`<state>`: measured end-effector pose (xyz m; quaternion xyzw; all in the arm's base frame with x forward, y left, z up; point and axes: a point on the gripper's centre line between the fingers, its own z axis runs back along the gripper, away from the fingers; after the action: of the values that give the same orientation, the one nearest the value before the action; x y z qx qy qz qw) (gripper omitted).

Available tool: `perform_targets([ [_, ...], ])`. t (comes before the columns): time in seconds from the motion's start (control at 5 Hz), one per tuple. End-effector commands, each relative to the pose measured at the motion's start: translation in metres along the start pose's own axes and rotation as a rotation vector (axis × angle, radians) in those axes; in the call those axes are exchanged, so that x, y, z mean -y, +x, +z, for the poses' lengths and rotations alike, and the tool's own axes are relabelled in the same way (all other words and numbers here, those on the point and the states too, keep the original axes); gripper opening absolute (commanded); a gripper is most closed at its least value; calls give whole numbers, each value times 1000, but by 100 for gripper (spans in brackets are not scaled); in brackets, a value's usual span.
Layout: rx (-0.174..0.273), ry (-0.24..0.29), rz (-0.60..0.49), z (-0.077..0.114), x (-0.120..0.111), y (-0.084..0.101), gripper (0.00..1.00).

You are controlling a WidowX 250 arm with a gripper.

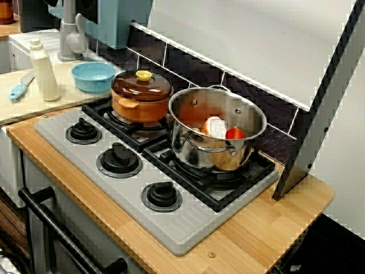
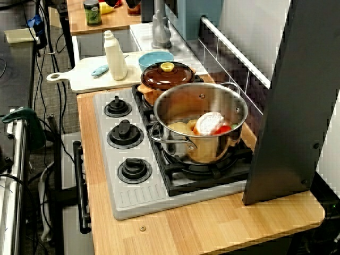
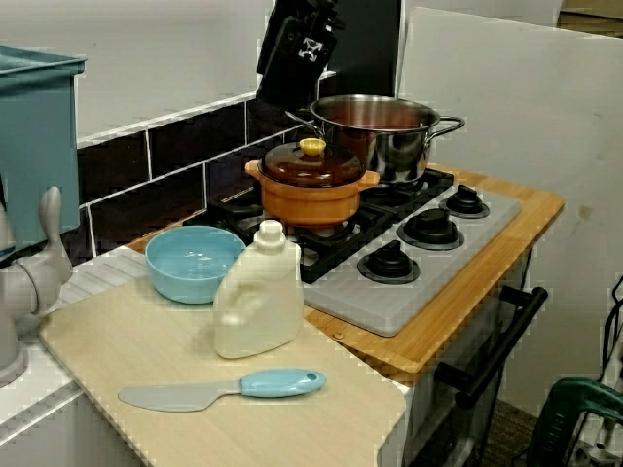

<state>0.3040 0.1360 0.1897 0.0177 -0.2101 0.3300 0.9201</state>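
One grey stove (image 1: 114, 188) on the wooden worktop (image 1: 268, 228) is carrying one shiny steel pot (image 1: 217, 134) on its black grate, just beside one round brown lidded pot (image 1: 141, 97). Three round black knobs (image 1: 118, 160) are lining its front. Seen from the sink side, the black gripper (image 3: 292, 68) is hanging near the steel pot; whether its jaws are clenched cannot be told.
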Motion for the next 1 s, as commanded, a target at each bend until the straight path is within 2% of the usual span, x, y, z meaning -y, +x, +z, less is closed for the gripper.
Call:
perform_targets([
  [0.0, 0, 0, 0, 0, 0, 0, 100],
  [0.4, -38, 36, 7, -11, 11, 24, 100],
  [0.6, -41, 39, 16, -19, 16, 33, 100],
  [0.8, -5, -25, -58, -25, 25, 33, 100],
])
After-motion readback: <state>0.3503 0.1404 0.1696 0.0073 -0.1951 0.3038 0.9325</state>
